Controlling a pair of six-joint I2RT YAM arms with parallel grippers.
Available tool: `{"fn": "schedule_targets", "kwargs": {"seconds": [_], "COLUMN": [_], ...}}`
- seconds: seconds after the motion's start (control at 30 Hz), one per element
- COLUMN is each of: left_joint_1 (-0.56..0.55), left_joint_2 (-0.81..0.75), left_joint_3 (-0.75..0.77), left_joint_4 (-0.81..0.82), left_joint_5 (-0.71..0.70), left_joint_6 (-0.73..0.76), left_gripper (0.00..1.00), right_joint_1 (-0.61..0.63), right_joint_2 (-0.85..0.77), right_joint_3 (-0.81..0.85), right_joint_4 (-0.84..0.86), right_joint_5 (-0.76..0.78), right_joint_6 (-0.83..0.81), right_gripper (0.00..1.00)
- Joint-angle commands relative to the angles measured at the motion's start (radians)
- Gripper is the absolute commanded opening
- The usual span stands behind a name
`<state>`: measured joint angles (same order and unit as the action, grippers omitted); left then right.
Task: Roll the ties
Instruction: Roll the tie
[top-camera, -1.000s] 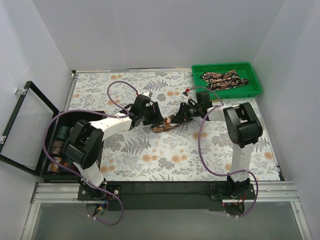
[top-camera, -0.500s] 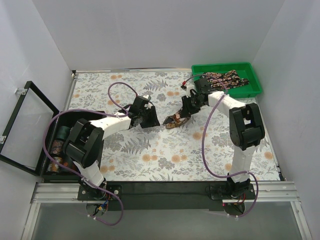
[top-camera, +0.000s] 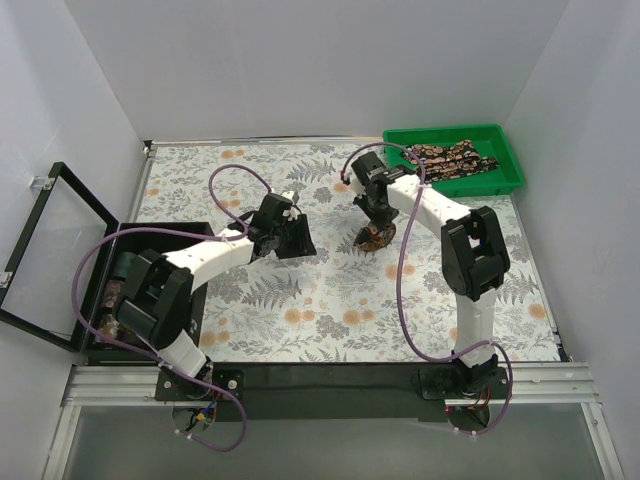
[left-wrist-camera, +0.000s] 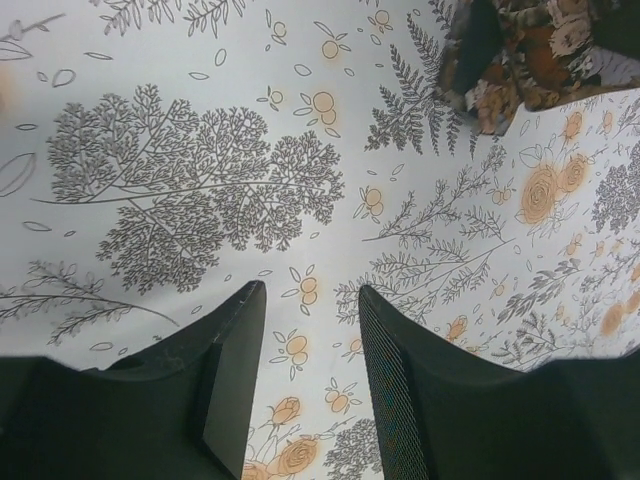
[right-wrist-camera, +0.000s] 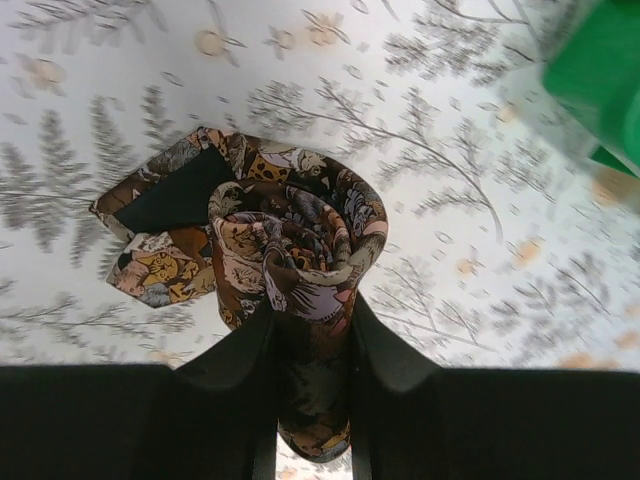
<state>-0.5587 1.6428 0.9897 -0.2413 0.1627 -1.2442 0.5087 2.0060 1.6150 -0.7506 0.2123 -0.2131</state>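
My right claw (right-wrist-camera: 310, 325) was clamped on the rolled tie (right-wrist-camera: 300, 235), holding the coil low over the fern-print tabletop (top-camera: 300, 310); I could not tell whether it touched. It was near the green tray (top-camera: 445, 130), where other ties (top-camera: 450, 155) lay. The pointed tail (right-wrist-camera: 150, 235) lay loose beside the coil. My left claw (left-wrist-camera: 308, 300) hung apart to the left, partly spread and empty. I judged unwinding the main risk: releasing with that tail untucked could let the coil spring open.
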Motion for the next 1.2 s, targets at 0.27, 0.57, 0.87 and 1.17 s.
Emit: {"fn": "schedule_targets", "kwargs": {"seconds": [0.27, 0.57, 0.87, 1.17], "left_joint_1": [0.0, 0.0, 0.0, 0.0], "left_joint_2": [-0.172, -0.219, -0.241, -0.259], "left_joint_3": [-0.103, -0.098, -0.097, -0.1], "left_joint_4": [-0.026, -0.023, -0.019, -0.015], "left_joint_5": [-0.23, -0.298, -0.311, -0.319], "left_joint_6": [0.078, 0.084, 0.083, 0.08], "left_gripper": [0.4, 0.45, 0.53, 0.57], "right_joint_1": [0.212, 0.303, 0.323, 0.332], "right_joint_2": [0.111, 0.197, 0.183, 0.143], "right_joint_3": [0.04, 0.002, 0.002, -0.004], "right_joint_4": [-0.067, -0.067, -0.066, -0.066], "right_joint_5": [0.582, 0.559, 0.464, 0.346], "right_joint_6": [0.058, 0.101, 0.133, 0.164], "right_gripper": [0.02, 0.11, 0.34, 0.52]}}
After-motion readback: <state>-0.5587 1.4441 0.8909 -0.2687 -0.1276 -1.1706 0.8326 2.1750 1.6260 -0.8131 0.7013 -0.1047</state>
